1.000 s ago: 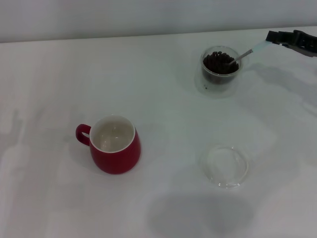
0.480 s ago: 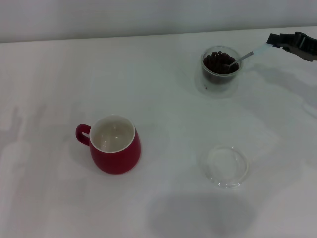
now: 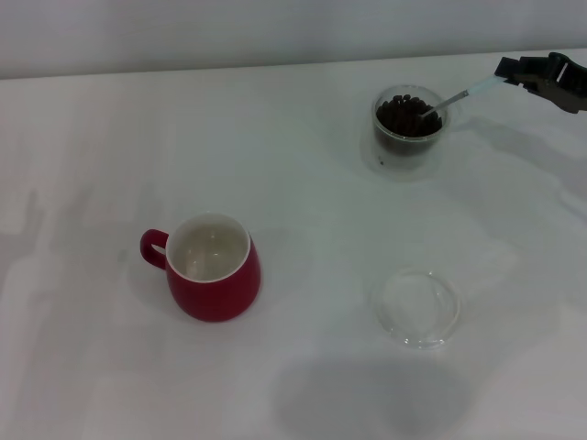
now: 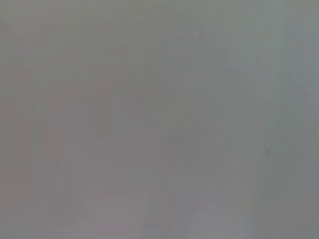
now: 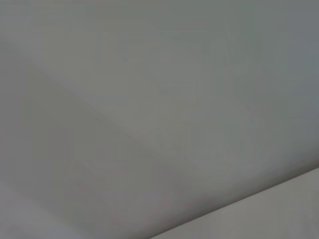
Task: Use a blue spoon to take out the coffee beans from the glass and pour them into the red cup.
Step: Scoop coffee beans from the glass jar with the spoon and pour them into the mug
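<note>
Jaws of right gripper (image 3: 510,71) closed on pale handle end of blue spoon (image 3: 456,97), at far right edge of head view. Spoon slanting down and away from jaws toward robot's left, metal bowl dipped into coffee beans (image 3: 406,114) heaped in glass (image 3: 407,129). Glass just beside jaws, standing upright on table (image 3: 303,165). Red cup (image 3: 212,266) well apart from jaws, nearer robot and far to left, upright, white inside showing no beans. Clear saucer (image 3: 415,306) nearer robot than jaws, between glass and front table edge, unused. Left gripper not seen in any view; both wrist views blank grey, nothing readable.

Judged step: scooping, no beans transferred yet.

Risks from here:
- Grip at very end of handle: long lever, spoon may pivot in jaws once loaded.
- Sideways push of bowl against glass wall may slide or tip small glass.
- Beans heaped near rim: abrupt lift may flick some onto table.
- Long carry to cup: any tilt of bowl likely to shed beans en route.
</note>
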Controlling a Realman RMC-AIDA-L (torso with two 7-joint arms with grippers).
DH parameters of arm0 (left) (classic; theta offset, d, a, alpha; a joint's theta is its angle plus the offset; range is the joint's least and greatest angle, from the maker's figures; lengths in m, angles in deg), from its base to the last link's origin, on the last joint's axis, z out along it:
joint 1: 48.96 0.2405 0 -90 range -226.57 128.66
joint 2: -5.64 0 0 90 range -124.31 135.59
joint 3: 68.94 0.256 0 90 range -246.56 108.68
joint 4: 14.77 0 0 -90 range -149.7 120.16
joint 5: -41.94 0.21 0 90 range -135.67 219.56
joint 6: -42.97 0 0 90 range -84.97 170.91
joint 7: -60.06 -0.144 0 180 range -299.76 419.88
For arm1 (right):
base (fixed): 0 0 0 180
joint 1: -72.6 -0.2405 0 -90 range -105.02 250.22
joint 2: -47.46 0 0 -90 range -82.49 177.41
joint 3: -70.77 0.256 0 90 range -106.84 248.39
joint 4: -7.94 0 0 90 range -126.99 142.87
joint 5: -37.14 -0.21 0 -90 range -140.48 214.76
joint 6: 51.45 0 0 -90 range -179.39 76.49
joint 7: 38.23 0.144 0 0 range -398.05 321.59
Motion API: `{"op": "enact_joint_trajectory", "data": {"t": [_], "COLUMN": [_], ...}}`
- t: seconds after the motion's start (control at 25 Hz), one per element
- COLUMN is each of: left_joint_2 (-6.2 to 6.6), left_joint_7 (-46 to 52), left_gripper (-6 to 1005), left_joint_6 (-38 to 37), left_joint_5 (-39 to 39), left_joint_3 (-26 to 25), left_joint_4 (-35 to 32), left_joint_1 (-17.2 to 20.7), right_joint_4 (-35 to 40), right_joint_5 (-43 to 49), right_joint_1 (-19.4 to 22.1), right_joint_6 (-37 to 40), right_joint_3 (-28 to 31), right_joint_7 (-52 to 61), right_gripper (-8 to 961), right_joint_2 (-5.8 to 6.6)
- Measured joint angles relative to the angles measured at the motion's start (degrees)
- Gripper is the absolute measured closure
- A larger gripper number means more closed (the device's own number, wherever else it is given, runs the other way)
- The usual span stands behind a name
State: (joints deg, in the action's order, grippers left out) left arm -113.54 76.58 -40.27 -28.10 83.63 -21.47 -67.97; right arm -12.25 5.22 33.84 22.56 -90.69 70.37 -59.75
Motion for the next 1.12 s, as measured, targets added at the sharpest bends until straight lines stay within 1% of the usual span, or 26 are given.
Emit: {"op": "enact_joint_trajectory", "data": {"t": [0.4, 0.84, 1.12], "left_joint_2": [0.00, 0.10, 0.18], "left_joint_7": [-1.33, -1.48, -1.50], "left_gripper": [228, 228, 229], "left_joint_6": [-0.12, -0.17, -0.18], "left_joint_5": [0.00, 0.00, 0.00], "left_joint_3": [0.00, 0.00, 0.00], "left_joint_4": [0.38, 0.38, 1.06], "left_joint_1": [-0.40, -0.79, -1.16], "right_joint_4": [0.06, 0.07, 0.07], "right_joint_5": [0.00, -2.28, -2.34], "right_joint_1": [-0.19, 1.27, 1.52], "right_joint_6": [-0.51, -1.39, -1.24], "right_joint_3": [-0.01, 0.02, -0.08], "right_joint_7": [2.99, 3.80, 5.10], "right_gripper": [805, 805, 804], "right_joint_2": [-0.01, 0.05, 0.21]}}
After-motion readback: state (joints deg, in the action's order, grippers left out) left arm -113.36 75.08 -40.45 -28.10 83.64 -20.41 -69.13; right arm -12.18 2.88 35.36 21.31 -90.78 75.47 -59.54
